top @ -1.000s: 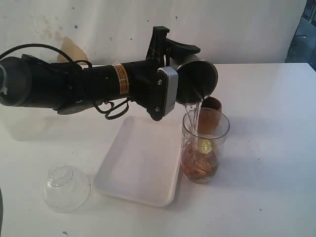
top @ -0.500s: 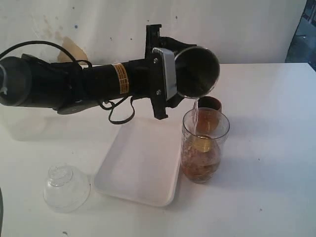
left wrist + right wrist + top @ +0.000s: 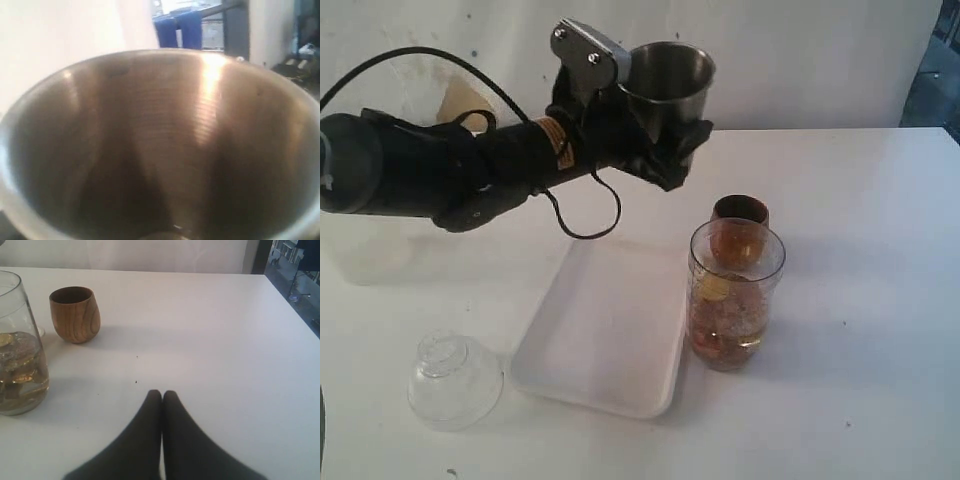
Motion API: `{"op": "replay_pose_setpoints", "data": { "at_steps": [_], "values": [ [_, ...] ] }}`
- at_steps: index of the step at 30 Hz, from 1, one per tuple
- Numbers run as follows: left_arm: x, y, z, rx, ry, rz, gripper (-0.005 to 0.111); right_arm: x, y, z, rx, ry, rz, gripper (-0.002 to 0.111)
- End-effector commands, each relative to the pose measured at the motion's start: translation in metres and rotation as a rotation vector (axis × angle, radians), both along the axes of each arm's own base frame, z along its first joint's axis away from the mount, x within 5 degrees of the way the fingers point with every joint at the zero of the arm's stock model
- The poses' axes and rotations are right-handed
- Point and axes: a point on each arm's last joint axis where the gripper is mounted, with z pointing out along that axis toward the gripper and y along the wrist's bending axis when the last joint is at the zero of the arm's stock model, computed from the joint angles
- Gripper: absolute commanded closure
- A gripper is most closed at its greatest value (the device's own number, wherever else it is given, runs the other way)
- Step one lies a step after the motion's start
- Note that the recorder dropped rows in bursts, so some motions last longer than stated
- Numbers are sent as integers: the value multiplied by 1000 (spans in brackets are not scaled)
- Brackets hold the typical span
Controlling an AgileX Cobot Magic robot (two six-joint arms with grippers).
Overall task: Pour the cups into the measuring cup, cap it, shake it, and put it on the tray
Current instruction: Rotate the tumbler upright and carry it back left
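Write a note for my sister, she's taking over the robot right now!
Left gripper: shut on the steel tumbler, upright in the air, looks empty.
Right gripper: shut, holding nothing.
Measuring cup part full, beside the tray; wooden cup next to it; lid off, on the table by the tray.
Done: tumbler poured.
Left to do: pour wooden cup, cap, shake, set on tray.

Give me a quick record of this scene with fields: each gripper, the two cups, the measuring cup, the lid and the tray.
left gripper: closed on steel tumbler, held upright, raised
steel tumbler: inside looks empty
right gripper: shut, holding nothing, over table
measuring cup: uncapped, on table right of tray, brownish liquid with bits
wooden cup: upright, just behind measuring cup
lid: on table, near tray's front left corner
tray: measuring cup not on it yet
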Motion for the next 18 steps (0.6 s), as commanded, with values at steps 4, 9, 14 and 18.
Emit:
{"op": "replay_pose_setpoints", "data": {
  "at_steps": [4, 9, 14, 18],
  "values": [
    [29, 42, 10, -95, 52, 181, 107, 0, 0, -1, 5, -3, -5, 108],
    [49, 78, 1, -49, 95, 292, 107, 0, 0, -1, 5, -3, -5, 108],
    [64, 98, -25, -17, 139, 348, 107, 0, 0, -1, 5, -3, -5, 108],
    [73, 102, -64, 2, 193, 355, 107, 0, 0, -1, 5, -3, -5, 108]
  ]
}}
